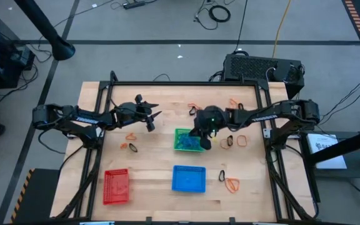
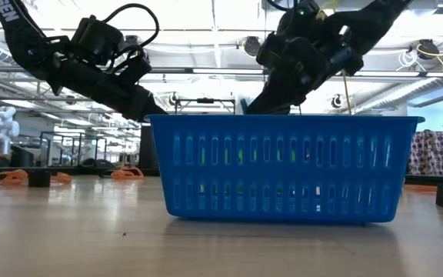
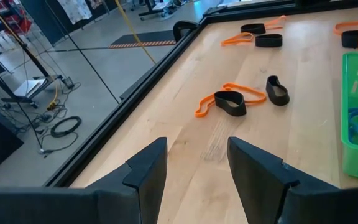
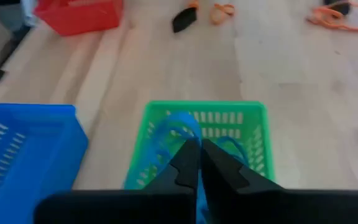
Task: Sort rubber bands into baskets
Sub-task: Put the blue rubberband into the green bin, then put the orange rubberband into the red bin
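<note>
Rubber bands [image 1: 230,184] are lying scattered; blue ones are filling the green basket [image 1: 187,141], where my right gripper [image 4: 199,155] is pinching one. Left gripper [image 3: 196,163] is idling open at nine o'clock.

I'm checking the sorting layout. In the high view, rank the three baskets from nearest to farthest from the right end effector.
1. Green basket: directly under the right end effector, mid-table.
2. Blue basket: just in front of it, near the front edge.
3. Red basket: front-left corner, farthest.
</note>
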### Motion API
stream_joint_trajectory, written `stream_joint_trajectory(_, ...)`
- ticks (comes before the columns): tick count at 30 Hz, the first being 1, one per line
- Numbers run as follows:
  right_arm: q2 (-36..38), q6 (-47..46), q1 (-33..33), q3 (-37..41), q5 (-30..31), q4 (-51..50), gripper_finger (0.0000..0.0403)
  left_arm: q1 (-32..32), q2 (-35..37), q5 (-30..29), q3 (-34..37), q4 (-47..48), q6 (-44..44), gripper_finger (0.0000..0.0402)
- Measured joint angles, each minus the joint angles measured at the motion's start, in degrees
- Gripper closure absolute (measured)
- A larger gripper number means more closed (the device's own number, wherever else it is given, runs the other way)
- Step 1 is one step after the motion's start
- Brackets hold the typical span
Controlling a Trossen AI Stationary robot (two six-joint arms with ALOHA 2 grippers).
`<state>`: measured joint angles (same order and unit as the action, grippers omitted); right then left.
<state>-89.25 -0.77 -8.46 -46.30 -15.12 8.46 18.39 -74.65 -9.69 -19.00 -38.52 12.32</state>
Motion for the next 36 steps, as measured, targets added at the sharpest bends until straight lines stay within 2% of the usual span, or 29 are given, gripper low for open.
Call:
stream_joint_trajectory(12, 0.0, -4.4, 3.8, 0.0, 2.3, -5.1, 0.034, 0.0, 0.0, 0.0, 0.0, -0.1, 0.0, 0.0224)
stream_joint_trajectory(18, 0.0, -4.6, 4.2, 0.0, 8.9, -6.3, 0.0312, 0.0, 0.0, 0.0, -0.2, -0.4, -1.4, 0.0224)
stream_joint_trajectory(24, 0.0, -4.5, 4.2, 0.0, 9.4, -6.5, 0.0301, 0.0, 0.0, 0.0, -0.2, -0.5, -1.6, 0.0224)
stream_joint_trajectory(28, 0.0, -4.5, 4.2, 0.0, 9.3, -6.9, 0.0301, 0.0, 0.0, 0.0, -0.2, 0.0, -4.8, 0.0224)
stream_joint_trajectory(32, 0.0, -1.0, 4.7, 0.0, 9.3, -7.0, 0.0301, 0.0, 0.0, -1.5, -0.4, 6.0, -7.5, 0.0224)
stream_joint_trajectory(35, 0.0, 3.8, 5.4, 0.0, 9.2, -6.6, 0.0306, 2.0, 0.3, -8.5, -4.1, 19.3, -9.6, 0.0224)
stream_joint_trajectory(36, 0.0, 5.1, 5.6, 0.0, 9.0, -6.5, 0.0308, 3.5, 0.4, -9.0, -6.7, 24.4, -11.9, 0.0224)
